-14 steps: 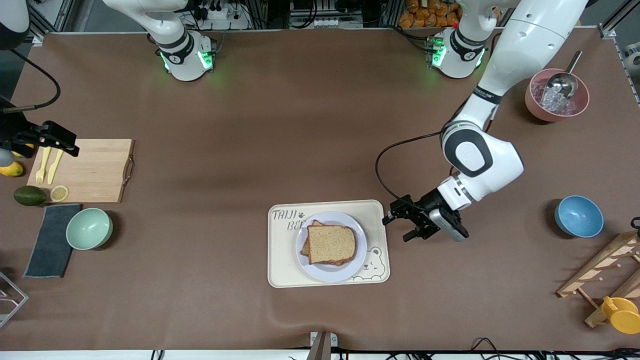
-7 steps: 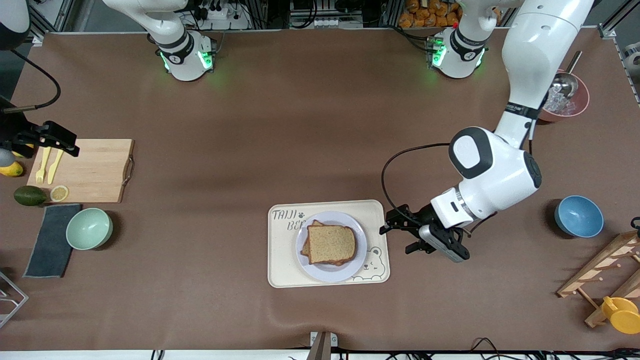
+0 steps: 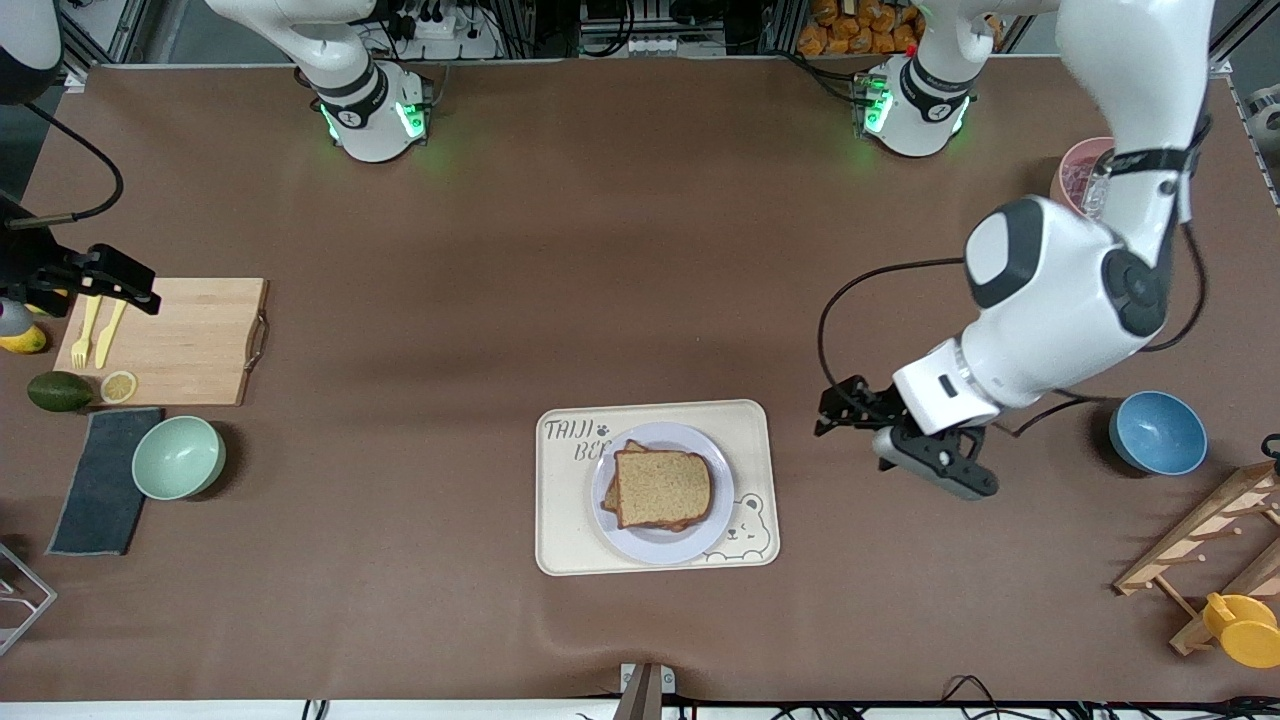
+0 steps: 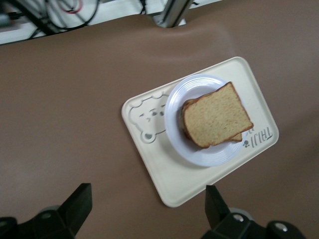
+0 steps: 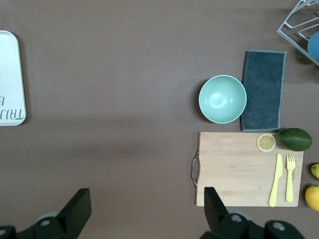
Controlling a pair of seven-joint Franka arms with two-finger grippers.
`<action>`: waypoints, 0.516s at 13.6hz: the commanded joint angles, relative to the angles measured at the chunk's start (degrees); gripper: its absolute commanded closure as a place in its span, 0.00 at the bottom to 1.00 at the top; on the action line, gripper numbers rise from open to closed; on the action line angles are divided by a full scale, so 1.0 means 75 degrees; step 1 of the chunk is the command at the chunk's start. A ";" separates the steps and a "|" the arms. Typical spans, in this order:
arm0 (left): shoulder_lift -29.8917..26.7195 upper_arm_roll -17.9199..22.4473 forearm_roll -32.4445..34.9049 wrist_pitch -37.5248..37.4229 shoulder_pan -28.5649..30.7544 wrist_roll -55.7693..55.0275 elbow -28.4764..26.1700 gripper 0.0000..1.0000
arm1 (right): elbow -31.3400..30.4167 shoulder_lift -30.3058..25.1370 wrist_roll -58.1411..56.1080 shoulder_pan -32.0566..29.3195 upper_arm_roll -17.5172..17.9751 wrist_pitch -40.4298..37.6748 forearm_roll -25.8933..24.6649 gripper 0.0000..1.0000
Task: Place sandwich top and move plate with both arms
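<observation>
The sandwich top (image 3: 662, 488), a brown bread slice, lies on another slice on the pale round plate (image 3: 660, 551). The plate rests on a cream tray (image 3: 560, 530) near the table's middle. My left gripper (image 3: 836, 408) hangs open and empty over bare table beside the tray, toward the left arm's end. Its wrist view shows the sandwich top (image 4: 217, 119), the plate (image 4: 172, 107) and the tray (image 4: 169, 179) ahead of the left gripper (image 4: 147, 209). My right gripper (image 3: 130, 287) waits open in the air by the cutting board; in its own view the right gripper (image 5: 144, 211) holds nothing.
A cutting board (image 3: 190, 340) with yellow cutlery, an avocado (image 3: 58, 391), a green bowl (image 3: 179, 457) and a grey cloth (image 3: 100, 480) sit at the right arm's end. A blue bowl (image 3: 1158, 432), a pink bowl (image 3: 1075, 175), a wooden rack (image 3: 1210, 540) and a yellow cup (image 3: 1240, 628) sit at the left arm's end.
My left arm has drawn its open gripper away from the tray's edge toward the left arm's end of the table. The right arm, bread and plate have not moved.
</observation>
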 commanded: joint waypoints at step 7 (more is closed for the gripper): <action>-0.2167 0.0207 0.2340 -0.3409 0.0530 -0.1112 -0.0051 0.00 | 0.0010 0.0021 0.0098 -0.0031 0.0059 -0.0027 -0.0057 0.00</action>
